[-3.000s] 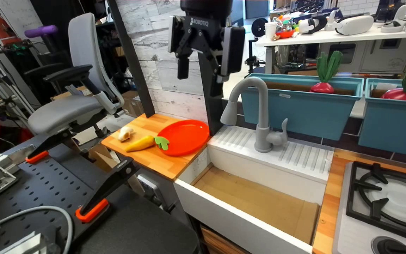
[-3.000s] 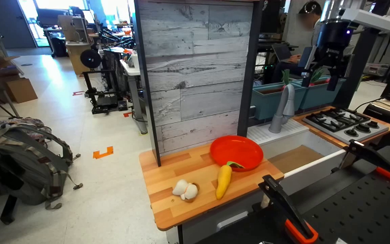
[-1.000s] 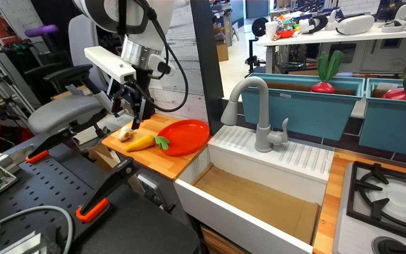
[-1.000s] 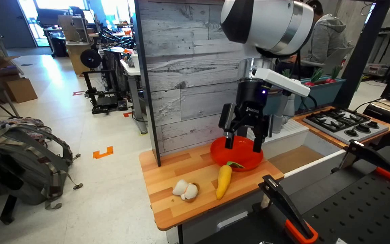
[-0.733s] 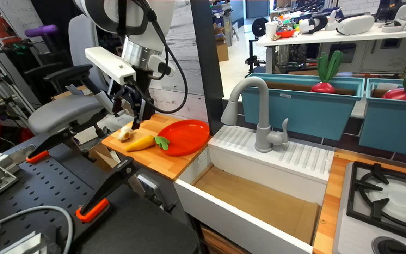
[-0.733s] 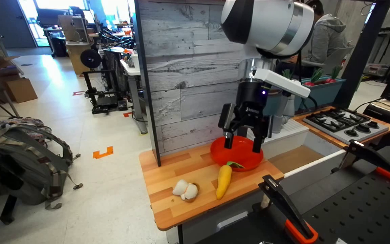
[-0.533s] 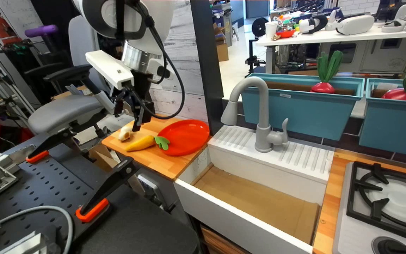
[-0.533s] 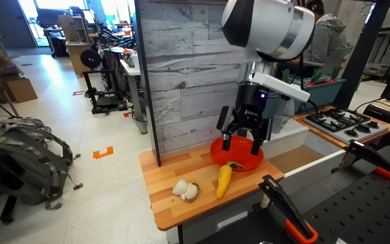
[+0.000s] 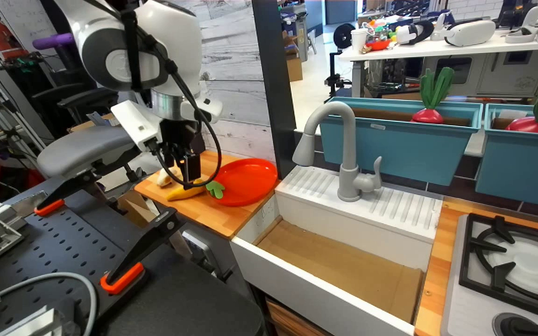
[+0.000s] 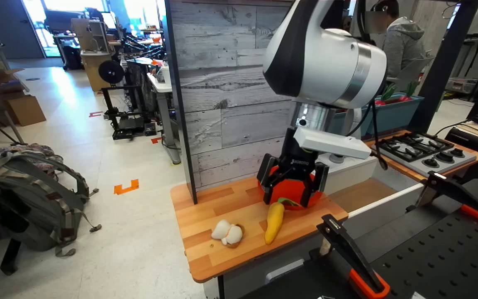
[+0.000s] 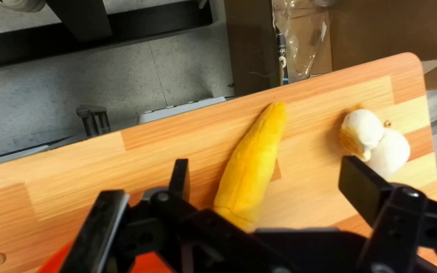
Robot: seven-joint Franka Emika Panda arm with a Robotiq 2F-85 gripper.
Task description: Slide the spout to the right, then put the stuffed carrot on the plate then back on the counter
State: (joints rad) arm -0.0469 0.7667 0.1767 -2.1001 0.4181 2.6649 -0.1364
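The stuffed carrot point(image 10: 274, 222), yellow-orange with a green leafy end, lies on the counter point(image 10: 210, 207). Its leaves overlap the rim of the orange-red plate point(image 9: 248, 182). My gripper point(image 10: 285, 201) is open and empty, tilted low over the plate and the carrot's leafy end. In the wrist view my gripper point(image 11: 266, 182) has the carrot point(image 11: 252, 167) between its spread fingers, nearer the left one. The leaves are hidden there behind the gripper. The grey spout point(image 9: 349, 135) stands upright behind the sink, its head pointing toward the plate side.
A white garlic-like toy point(image 11: 374, 142) lies on the counter beside the right finger in the wrist view. A whitewashed wood panel point(image 10: 239, 83) rises behind the counter. The white sink point(image 9: 297, 280) adjoins the plate side. Black clamps point(image 10: 347, 249) stand at the front.
The arm has moved from above the faucet to over the carrot and plate. In the last half second the gripper lowered and tilted. Carrot, plate and spout look unmoved.
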